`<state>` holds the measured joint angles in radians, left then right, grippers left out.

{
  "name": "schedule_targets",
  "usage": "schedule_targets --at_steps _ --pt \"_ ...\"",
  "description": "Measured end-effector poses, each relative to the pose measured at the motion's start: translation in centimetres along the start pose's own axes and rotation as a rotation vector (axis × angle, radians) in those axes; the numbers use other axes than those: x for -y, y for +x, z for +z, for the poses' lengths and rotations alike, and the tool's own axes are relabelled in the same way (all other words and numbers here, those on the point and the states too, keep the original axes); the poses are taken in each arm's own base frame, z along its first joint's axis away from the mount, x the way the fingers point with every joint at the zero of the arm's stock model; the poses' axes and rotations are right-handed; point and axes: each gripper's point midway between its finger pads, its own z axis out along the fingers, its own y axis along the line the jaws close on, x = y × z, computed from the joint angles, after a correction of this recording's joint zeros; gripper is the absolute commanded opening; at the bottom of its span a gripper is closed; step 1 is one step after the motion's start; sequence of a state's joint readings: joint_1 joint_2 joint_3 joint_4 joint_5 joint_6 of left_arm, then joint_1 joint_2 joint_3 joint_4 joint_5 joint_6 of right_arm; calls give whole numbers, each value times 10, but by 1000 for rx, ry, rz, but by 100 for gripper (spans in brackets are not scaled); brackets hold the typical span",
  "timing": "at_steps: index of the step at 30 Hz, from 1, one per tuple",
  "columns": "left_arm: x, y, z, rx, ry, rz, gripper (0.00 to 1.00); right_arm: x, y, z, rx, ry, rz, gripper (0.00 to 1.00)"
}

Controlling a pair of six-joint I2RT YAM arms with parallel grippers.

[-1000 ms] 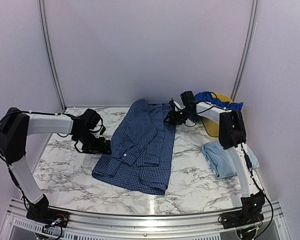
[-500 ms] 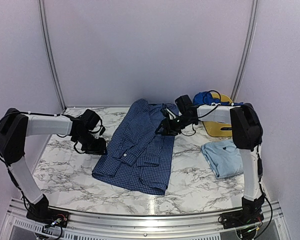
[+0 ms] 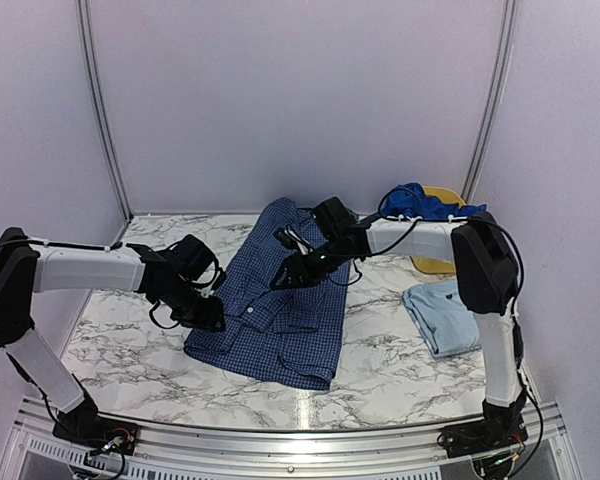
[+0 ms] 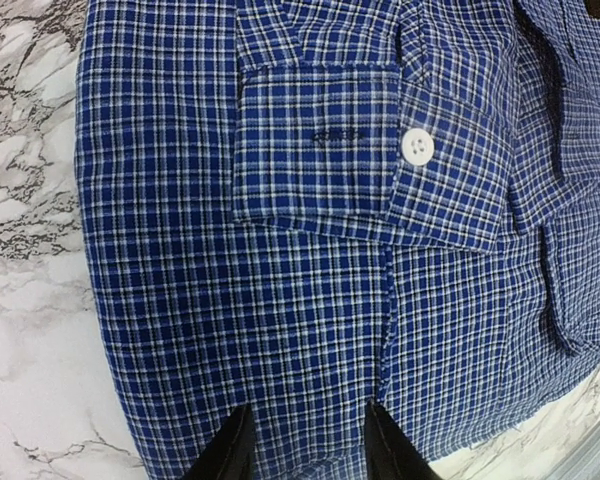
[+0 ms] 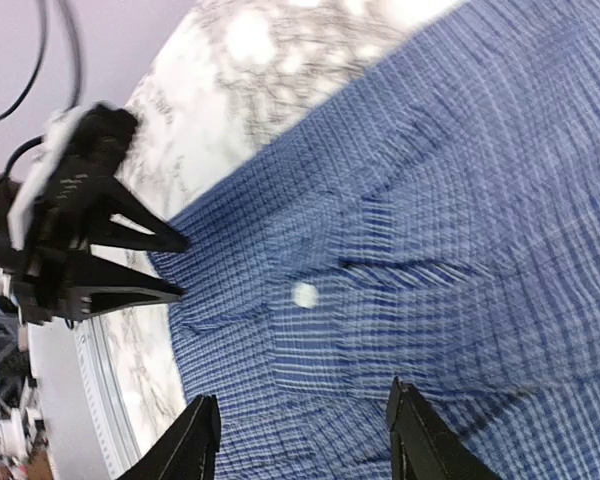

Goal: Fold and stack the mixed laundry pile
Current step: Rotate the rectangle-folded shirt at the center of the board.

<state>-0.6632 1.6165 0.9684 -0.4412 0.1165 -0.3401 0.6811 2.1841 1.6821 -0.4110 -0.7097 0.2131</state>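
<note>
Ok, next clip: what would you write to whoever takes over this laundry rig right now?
Left gripper: fingers parted, low at the left edge of the check shirt; no grip evident.
Right gripper: fingers open above the shirt's middle, holding nothing.
The check shirt lies spread on the marble table, a cuffed sleeve lying across it. Pale blue T-shirt lies folded at the right. Royal-blue piece sits in the yellow basket at the back right.
Done: T-shirt folded.
Left: fold the check shirt, fold the royal-blue piece, stack all three.
</note>
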Motion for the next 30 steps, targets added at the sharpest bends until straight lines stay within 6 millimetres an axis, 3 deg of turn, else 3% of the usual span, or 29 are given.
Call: schedule_targets --at_steps 2,5,8,11,16,20,23,30 --pt "4 1 0 0 6 -9 38 -19 -7 5 3 -10 -66 53" --pt "15 4 2 -3 19 6 42 -31 -4 12 -7 -17 -100 53" --pt "26 7 6 -13 27 26 44 -23 9 15 -28 -7 -70 53" --pt "32 8 14 -29 19 40 43 1 32 7 -59 27 10 53" --pt "30 8 30 -51 -21 37 29 27 72 -11 -100 67 127 52" --pt "30 7 34 -51 -43 39 12 29 93 -9 -124 48 175 51" --pt "37 2 31 -37 -39 54 0 26 97 -5 -122 14 186 48" --pt "69 -12 17 -2 21 102 0 21 98 0 -109 -51 188 47"
